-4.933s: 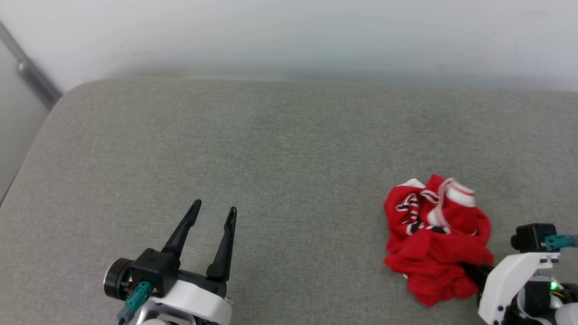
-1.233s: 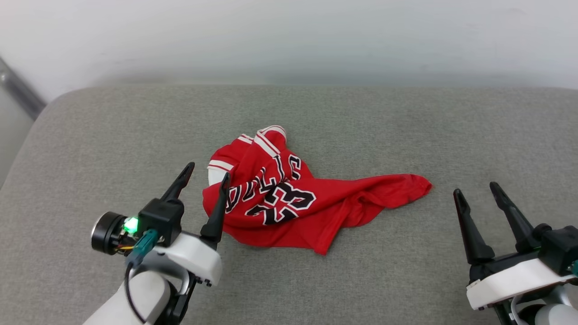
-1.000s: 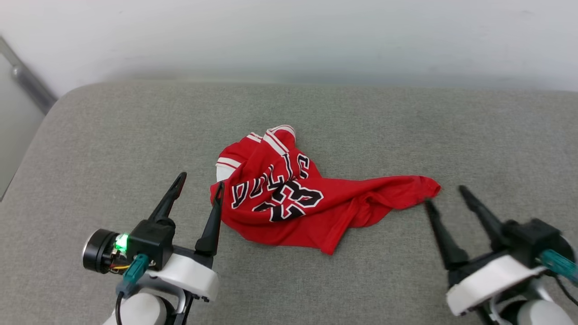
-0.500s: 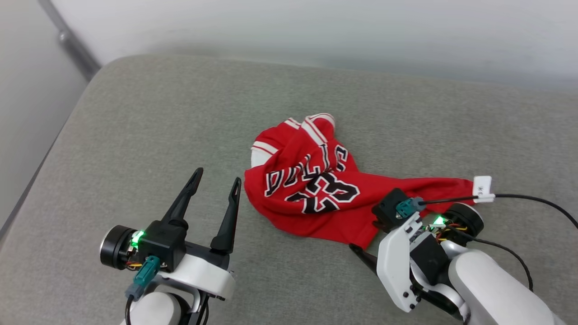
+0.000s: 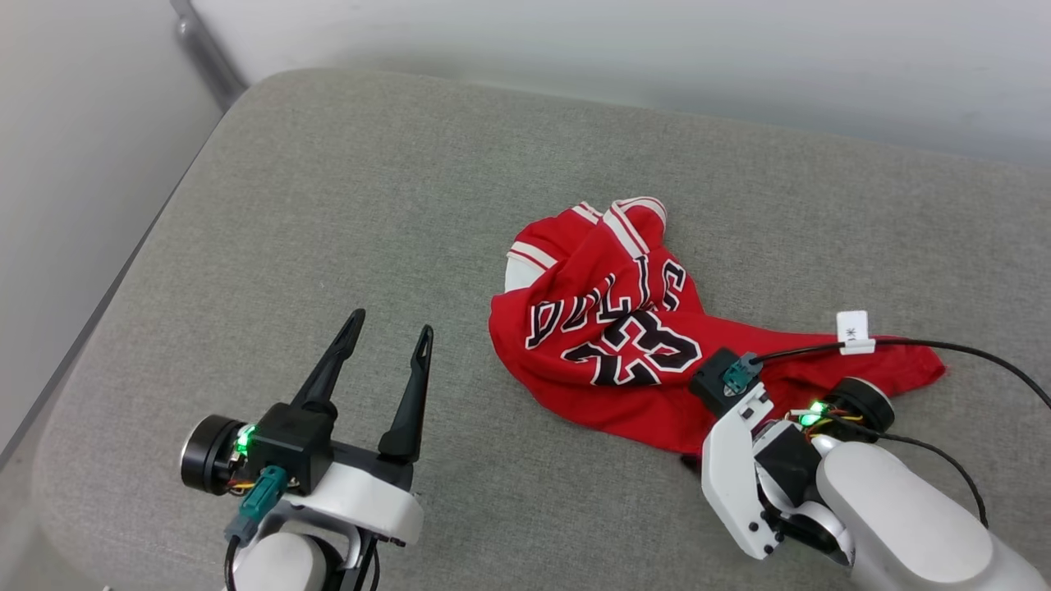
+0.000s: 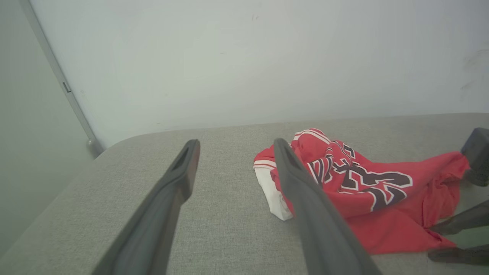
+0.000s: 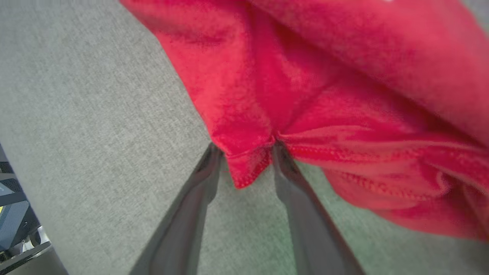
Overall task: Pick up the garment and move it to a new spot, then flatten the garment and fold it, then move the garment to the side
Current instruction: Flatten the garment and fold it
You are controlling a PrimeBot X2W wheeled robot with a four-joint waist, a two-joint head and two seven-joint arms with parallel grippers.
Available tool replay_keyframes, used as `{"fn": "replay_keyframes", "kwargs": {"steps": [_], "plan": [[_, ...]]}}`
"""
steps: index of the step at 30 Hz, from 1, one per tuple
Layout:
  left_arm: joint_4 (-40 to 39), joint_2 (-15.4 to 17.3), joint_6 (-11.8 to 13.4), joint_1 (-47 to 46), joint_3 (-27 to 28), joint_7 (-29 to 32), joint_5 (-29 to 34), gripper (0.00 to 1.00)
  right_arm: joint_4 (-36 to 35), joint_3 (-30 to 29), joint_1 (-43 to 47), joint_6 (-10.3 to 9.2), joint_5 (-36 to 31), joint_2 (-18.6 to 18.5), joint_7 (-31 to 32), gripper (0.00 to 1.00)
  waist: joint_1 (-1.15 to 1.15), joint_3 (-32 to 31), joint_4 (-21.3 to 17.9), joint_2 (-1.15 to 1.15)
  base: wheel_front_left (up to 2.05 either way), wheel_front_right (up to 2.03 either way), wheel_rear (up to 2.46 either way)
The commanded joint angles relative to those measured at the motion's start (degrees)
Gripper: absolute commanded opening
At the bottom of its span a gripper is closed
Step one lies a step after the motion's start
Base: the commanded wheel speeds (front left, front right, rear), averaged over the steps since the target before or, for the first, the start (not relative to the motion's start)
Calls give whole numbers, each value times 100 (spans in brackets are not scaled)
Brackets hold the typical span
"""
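Bare test rm / lab-type setup: grey upholstered pad [image 5: 328,205], plain white wall [image 5: 575,41], metal strip [image 5: 205,51] in corner.

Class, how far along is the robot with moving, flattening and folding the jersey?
Done: the jersey has been carried from the right to the middle of the cushion. In hand: the right gripper straddles a hem corner, jaws not yet pinched; the left gripper is open. Left: the jersey lies crumpled, so flattening, folding, moving aside.
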Motion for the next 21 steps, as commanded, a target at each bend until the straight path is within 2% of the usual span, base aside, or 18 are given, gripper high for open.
{"fn": "replay_keyframes", "kwargs": {"steps": [1, 5, 11, 16, 21], "plan": [[19, -23, -22, 92, 49, -15, 37, 100, 251, 99, 180, -10, 41, -100, 45, 0, 0, -16, -51, 0, 0, 0, 0], [89, -62, -98, 150, 172, -15, 76, 100, 233, 50, 243, -8, 178, -158, -220, 0, 0, -104, -216, 0, 0, 0, 0], [131, -94, -177, 293, 384, -15, 116, 100, -181, -435, 558, -10, 361, -425, -565, 0, 0, -312, -583, 0, 0, 0, 0], [170, -114, -238, 442, 524, -14, 138, 100, -671, -1276, 1253, -9, 482, -849, -637, 0, 0, -463, -886, 0, 0, 0, 0], [218, -128, -293, 581, 610, -15, 189, 100, -946, -2523, 2140, -9, 388, -1263, -491, 0, 0, -559, -1164, 0, 0, 0, 0]]}}
